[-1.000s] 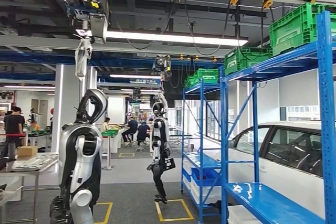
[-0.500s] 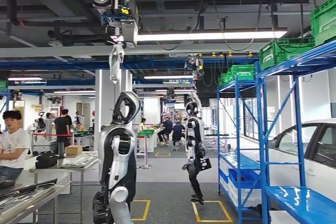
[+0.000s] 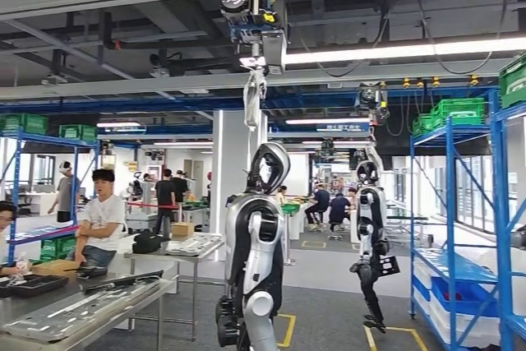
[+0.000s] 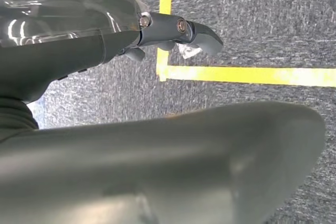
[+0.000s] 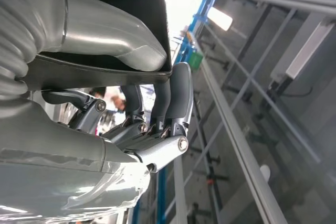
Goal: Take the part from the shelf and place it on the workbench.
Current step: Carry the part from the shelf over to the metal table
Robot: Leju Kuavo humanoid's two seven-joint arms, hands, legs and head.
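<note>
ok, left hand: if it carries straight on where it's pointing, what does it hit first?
Probably the grey floor, near the yellow tape corner. Nothing shows between the left hand and it, though depth is hard to judge.

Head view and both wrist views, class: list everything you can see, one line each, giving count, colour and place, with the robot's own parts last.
Other humanoid robots: two, silver and black, centre floor.
Shelving racks: blue, right and far left.
Crates: green, on rack tops.
Metal workbenches: grey, lower left.
Seated person: one, white shirt, behind the benches.
Floor lines: yellow, on grey carpet.
Black flat part: one, gripped in the right hand.
Left hand: grey, hanging above the floor, holding nothing visible.
</note>
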